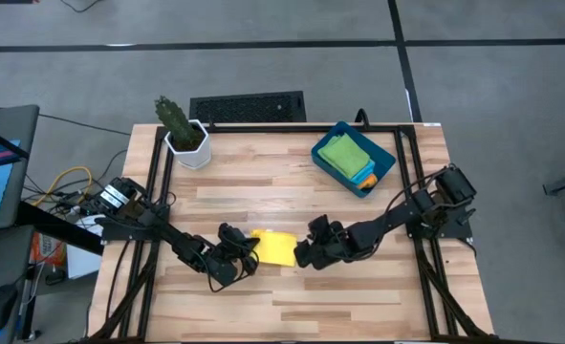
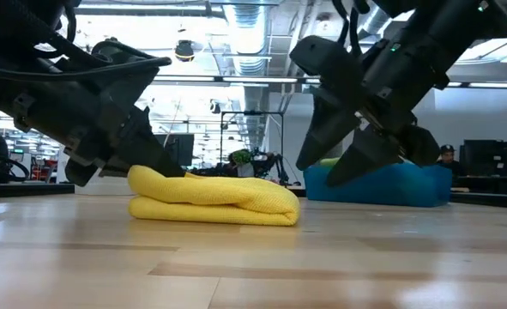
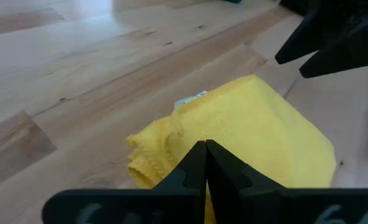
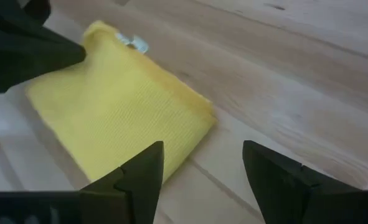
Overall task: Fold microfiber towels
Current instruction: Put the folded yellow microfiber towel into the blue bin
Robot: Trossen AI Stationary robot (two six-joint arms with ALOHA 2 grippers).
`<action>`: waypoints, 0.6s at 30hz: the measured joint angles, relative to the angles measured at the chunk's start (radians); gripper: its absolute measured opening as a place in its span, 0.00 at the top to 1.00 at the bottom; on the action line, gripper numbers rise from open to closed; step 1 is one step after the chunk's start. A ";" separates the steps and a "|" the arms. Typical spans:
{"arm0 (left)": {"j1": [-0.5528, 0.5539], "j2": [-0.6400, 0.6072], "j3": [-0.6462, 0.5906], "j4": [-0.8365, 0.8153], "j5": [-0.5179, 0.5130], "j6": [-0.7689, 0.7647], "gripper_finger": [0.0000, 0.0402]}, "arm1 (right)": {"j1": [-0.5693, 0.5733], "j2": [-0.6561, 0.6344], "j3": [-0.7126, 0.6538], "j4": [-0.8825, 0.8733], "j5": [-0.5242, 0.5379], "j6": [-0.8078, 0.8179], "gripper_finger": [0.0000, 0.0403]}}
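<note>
**Right gripper released beside the folded yellow towel**

Right gripper [image 4: 202, 180], fingers spread and empty, hovers just beside the folded yellow towel [image 1: 274, 247] at mid-table. Left gripper [image 3: 206, 163], clenched, presses the opposite edge. Judged best practice: move in and close on the towel's edge.

Bright overhead ceiling lights [image 2: 249, 39] glare in the low view, leaving the arms silhouetted.

One folded bright yellow microfiber towel [image 1: 274, 247], one green cloth [image 1: 343, 153] next to a light blue one and an orange one [image 1: 367, 176] in one blue plastic bin [image 1: 381, 154], one potted cactus [image 1: 177, 122].
</note>
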 joint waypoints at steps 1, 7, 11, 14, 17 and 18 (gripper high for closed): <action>0.000 0.000 0.000 -0.001 -0.005 0.000 1.00 | -0.004 0.000 0.000 -0.002 0.000 0.011 0.39; 0.000 0.000 0.000 0.000 -0.011 -0.006 1.00 | -0.001 0.022 0.000 0.030 -0.016 0.066 0.39; 0.000 0.000 0.000 -0.001 -0.012 -0.023 1.00 | 0.011 0.057 0.005 0.091 -0.015 0.095 0.39; 0.000 0.000 0.000 -0.005 -0.012 -0.023 1.00 | 0.011 0.087 -0.002 0.113 -0.010 0.114 0.39; 0.000 0.004 0.000 -0.001 -0.011 -0.026 1.00 | 0.010 0.129 -0.001 0.191 -0.011 0.114 0.39; 0.000 0.014 0.002 0.004 -0.009 -0.031 1.00 | 0.010 0.143 0.000 0.235 -0.014 0.111 0.39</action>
